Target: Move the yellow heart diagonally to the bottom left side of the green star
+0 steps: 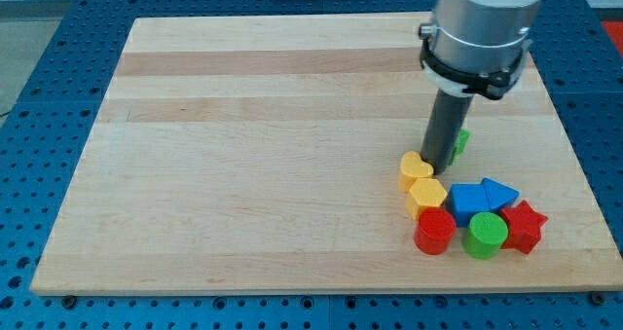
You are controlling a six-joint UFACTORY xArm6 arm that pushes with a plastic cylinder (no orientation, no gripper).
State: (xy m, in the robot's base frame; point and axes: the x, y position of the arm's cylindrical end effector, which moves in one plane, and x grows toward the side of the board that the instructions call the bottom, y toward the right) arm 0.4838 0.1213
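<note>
Nearest the view's bottom, a glossy red cylinder [434, 232], a green cylinder [484, 236] and a red star [524, 226] sit in a row, below and to the right of the yellow heart [415, 168]. Just behind them lie a yellow block with flat sides [426, 195], touching the heart's lower edge, a blue cube-like block [468, 201] and a blue wedge [499, 193]. The heart is smooth, rounded plastic. My tip [439, 165] has no jaws to open or close; it is a plain dark rod pressed against the heart's right side. The green star [459, 141] is mostly hidden behind the rod, up and right of the heart. The pale wooden board [253, 145] shows long grain bands; left of the heart it lies wide open, while its right and bottom edges are near the cluster
</note>
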